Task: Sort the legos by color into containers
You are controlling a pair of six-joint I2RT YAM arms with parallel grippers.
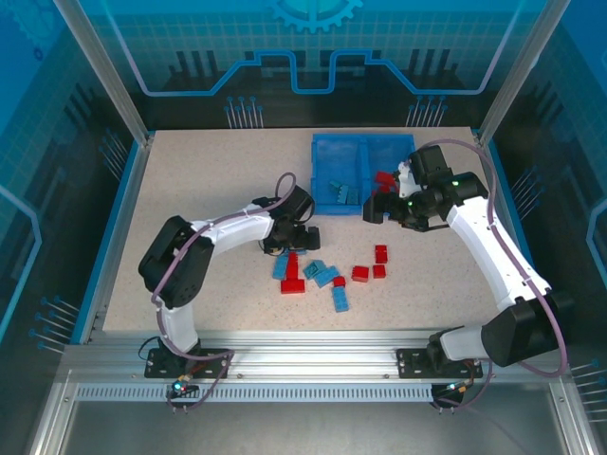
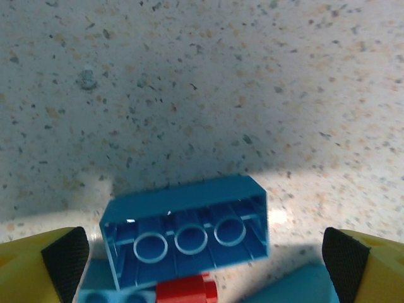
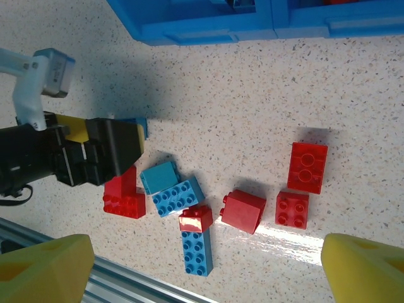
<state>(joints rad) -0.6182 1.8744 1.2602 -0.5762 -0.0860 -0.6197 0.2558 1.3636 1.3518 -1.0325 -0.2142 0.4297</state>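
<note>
Left gripper (image 2: pixel 203 268) hangs wide open, empty, over a light blue rectangular plastic brick (image 2: pixel 189 227), hollow underside showing, near the front left corner of the shallow blue plastic bin (image 1: pixel 337 156). Probably light, rigid and slick: pinch its flat long walls squarely.

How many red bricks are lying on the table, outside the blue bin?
6: a long brick nearest the bin, a square brick beside it, a tilted brick, a small brick at a blue brick's end, two bricks in an L shape by the left pincer, which may hide more.
</note>
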